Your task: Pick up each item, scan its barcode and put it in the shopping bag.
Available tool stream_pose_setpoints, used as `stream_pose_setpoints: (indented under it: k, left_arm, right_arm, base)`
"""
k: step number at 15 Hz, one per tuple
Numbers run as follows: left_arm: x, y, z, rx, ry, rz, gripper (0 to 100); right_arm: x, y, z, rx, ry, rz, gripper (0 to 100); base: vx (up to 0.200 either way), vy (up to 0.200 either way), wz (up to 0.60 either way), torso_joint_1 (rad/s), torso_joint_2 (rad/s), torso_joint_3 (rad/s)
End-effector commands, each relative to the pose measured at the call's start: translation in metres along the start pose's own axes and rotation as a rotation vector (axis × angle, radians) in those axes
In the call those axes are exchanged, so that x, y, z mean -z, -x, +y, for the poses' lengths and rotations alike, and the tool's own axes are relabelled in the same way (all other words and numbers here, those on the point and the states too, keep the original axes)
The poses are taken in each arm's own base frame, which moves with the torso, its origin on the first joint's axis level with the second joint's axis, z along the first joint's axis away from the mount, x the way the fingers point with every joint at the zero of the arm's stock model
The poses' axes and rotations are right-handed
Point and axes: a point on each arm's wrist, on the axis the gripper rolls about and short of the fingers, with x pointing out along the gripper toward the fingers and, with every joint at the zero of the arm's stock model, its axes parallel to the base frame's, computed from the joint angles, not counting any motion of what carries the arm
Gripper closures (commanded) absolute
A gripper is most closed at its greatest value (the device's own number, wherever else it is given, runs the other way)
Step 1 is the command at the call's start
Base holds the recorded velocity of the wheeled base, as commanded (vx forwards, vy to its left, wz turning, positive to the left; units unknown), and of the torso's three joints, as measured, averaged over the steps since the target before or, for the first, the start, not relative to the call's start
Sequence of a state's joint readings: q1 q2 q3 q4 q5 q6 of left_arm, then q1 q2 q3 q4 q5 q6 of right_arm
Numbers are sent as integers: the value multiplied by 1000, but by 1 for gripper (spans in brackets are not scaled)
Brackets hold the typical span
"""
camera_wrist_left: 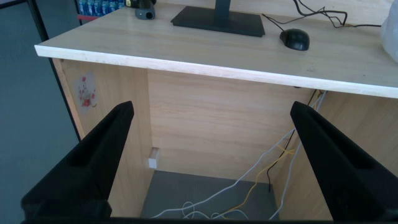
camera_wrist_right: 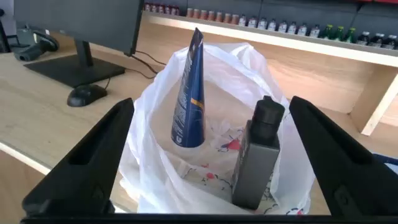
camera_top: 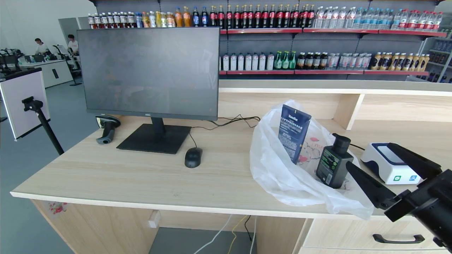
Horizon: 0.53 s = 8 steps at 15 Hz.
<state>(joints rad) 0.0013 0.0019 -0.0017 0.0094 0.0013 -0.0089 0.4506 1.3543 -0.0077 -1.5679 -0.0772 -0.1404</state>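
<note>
The shopping bag [camera_top: 279,176], a thin white plastic one with a small red print, lies slumped open on the wooden counter [camera_top: 141,176], at about 3 o'clock from the black mouse [camera_top: 193,157]. Two items stand inside its open mouth. A dark blue pouch [camera_top: 293,132] stands upright against the bag's rear wall, and a dark grey bottle [camera_top: 333,162] with a black cap stands at 4 o'clock from it, close by, though I cannot tell whether they touch. In the right wrist view the pouch [camera_wrist_right: 188,93] and the bottle [camera_wrist_right: 258,158] both rest on the printed plastic of the bag [camera_wrist_right: 149,124]. The right gripper [camera_top: 369,154] hangs at 4 o'clock from the bottle, over the counter's near right part. Its jaws are spread wide and hold nothing, and they frame the bag's contents from just short of them [camera_wrist_right: 211,102]. The left gripper [camera_wrist_left: 211,112] is in front of the counter, just above the level of its top, and facing the cables in the opening beneath it (its jaws also gape wide and carry nothing). A white-and-blue desk scanner [camera_top: 388,164] sits at 3 o'clock from the bottle. A black monitor [camera_top: 148,70] stands at 11 o'clock from the mouse, with a handheld scanner [camera_top: 106,128] at 9 o'clock from its foot. Shelves of drinks [camera_top: 317,31] line the back wall.
</note>
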Motion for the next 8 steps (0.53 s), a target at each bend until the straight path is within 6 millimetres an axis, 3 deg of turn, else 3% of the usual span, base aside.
stream_pose_setpoints:
  k: [1,4,6,8]
  left_arm:
    - [0,0,0,-1,0,0,0]
    - [0,0,0,-1,0,0,0]
    - [0,0,0,-1,0,0,0]
    - [0,0,0,-1,0,0,0]
  right_arm:
    - [-29,29,0,-36,-67,-172,0]
    - [-22,59,-3,-59,-83,-36,0]
    - [-9,90,-5,-80,-59,94,0]
    - [5,137,-9,-99,-37,217,0]
  base:
    - [0,0,0,0,0,0]
    - [0,0,0,0,0,0]
    - [0,0,0,0,0,0]
    - [0,0,0,0,0,0]
